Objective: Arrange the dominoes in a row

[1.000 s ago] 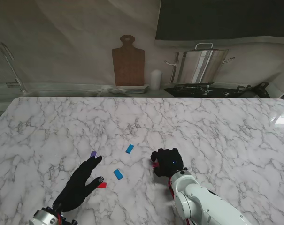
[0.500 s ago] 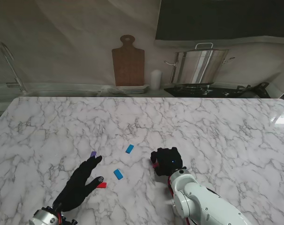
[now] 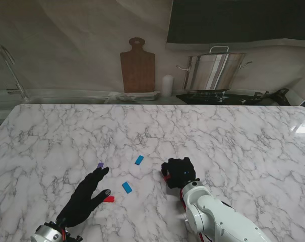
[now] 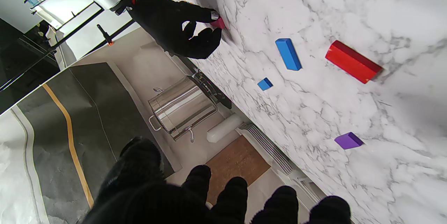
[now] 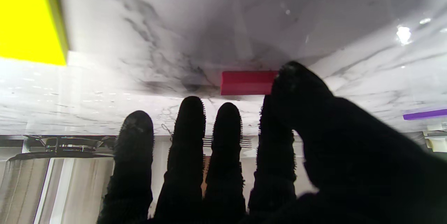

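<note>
My right hand rests on the marble table, thumb and forefinger pinched on a crimson domino that touches the surface. The wrist views show that crimson domino at my thumb tip and again between the fingers. My left hand hovers open above the table with spread fingers. A red domino sits by its thumb tip and a purple domino just beyond its forefinger. Two blue dominoes lie between the hands. A yellow domino lies near my right wrist, hidden in the stand view.
Behind the table's far edge stand a wooden cutting board, a white cylinder and a steel pot on a hob. The marble stretches wide to the right and far left.
My right hand has crept slightly left and farther from me with the crimson domino. The left hand and the other dominoes have stayed put.
</note>
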`<state>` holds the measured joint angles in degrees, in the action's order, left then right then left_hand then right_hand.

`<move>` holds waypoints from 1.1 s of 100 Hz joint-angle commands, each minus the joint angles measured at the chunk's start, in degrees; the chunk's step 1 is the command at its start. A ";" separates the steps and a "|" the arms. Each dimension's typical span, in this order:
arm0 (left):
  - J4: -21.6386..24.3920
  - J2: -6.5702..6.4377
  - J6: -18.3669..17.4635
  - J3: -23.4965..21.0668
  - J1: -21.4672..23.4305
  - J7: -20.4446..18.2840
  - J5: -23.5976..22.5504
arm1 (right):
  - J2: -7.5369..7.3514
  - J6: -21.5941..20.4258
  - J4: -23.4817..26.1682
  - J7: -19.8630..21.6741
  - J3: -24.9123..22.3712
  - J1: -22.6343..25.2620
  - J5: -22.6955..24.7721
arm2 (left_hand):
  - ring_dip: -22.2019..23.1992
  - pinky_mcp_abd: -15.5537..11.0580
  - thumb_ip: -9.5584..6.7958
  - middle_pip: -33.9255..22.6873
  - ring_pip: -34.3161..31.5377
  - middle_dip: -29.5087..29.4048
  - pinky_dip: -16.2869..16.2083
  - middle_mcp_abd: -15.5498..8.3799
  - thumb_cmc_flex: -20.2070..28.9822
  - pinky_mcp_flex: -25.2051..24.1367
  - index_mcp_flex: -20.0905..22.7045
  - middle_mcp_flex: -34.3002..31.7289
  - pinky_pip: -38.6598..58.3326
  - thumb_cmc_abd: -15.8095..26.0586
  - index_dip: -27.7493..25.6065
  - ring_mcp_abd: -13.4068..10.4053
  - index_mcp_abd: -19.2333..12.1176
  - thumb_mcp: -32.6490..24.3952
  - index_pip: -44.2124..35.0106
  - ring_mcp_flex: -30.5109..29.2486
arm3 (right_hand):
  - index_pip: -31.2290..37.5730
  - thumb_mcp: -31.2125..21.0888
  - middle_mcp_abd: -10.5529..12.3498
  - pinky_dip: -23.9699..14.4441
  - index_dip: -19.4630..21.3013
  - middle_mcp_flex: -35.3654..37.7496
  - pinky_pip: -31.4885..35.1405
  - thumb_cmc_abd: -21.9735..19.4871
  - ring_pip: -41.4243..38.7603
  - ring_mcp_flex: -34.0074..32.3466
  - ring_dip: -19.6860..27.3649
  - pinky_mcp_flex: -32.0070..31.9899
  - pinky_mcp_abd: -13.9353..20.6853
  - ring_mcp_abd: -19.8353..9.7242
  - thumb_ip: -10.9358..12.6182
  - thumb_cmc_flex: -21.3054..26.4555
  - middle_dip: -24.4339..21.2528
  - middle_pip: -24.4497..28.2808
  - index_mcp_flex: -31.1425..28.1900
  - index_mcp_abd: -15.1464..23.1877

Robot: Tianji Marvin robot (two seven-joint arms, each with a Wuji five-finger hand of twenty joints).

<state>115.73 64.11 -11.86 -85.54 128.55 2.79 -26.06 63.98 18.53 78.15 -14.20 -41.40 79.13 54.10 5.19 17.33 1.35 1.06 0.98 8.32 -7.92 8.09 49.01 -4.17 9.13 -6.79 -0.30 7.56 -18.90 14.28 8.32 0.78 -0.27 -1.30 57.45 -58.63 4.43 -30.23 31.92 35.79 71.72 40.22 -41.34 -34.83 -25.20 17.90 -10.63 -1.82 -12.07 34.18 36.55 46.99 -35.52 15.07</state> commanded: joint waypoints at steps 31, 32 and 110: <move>-0.28 0.04 0.07 0.01 0.08 -0.80 0.16 | -0.04 -0.67 -0.98 0.52 0.23 0.25 -0.24 | 0.65 -1.09 -1.20 -0.04 0.08 -0.62 -1.05 -1.32 1.60 0.08 -1.63 1.42 0.00 1.43 -0.46 -1.53 -1.11 0.57 0.41 1.12 | 7.57 -1.06 0.97 -0.28 9.77 0.55 0.16 3.15 3.14 -0.75 1.41 -0.30 0.14 -0.43 -1.16 4.07 -1.64 -1.57 -0.02 3.90; -0.28 0.04 0.07 0.02 0.08 -0.80 0.16 | -0.04 -0.68 -0.98 0.52 0.23 0.24 -0.23 | 0.65 -1.09 -1.20 -0.03 0.09 -0.63 -1.06 -1.33 1.61 0.08 -1.63 1.43 0.00 1.46 -0.46 -1.54 -1.12 0.56 0.41 1.12 | 7.40 -1.03 0.97 -0.28 9.71 0.55 0.16 3.15 3.16 -0.75 1.41 -0.30 0.14 -0.42 -1.17 3.97 -1.65 -1.58 0.26 3.80; -0.44 0.05 -0.08 -0.05 -0.02 -0.78 0.18 | -0.33 -1.27 -1.22 1.42 0.69 -0.16 0.09 | 0.60 -0.95 -1.20 -0.01 0.06 -0.97 -1.73 -1.26 1.63 0.08 -1.60 1.46 0.16 1.42 -0.33 -1.61 -1.13 0.57 0.52 1.10 | 3.07 -0.09 0.43 -0.50 0.40 1.48 -0.75 1.53 2.83 -1.08 1.26 -1.13 -0.63 0.00 -0.63 3.50 -1.30 -1.64 -6.52 4.29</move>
<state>115.48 64.12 -11.90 -85.68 128.36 2.74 -25.97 63.78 17.29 78.05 -13.17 -41.04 78.55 54.19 5.19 17.32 1.35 1.05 0.98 7.85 -8.55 8.09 49.03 -4.17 9.13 -6.79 -0.29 7.56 -18.91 14.27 8.32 0.78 -0.27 -1.30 54.45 -60.14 4.45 -30.23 30.41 36.42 71.00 39.77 -38.52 -34.71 -23.96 17.32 -10.63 -1.81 -11.85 34.79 34.96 46.21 -36.38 15.10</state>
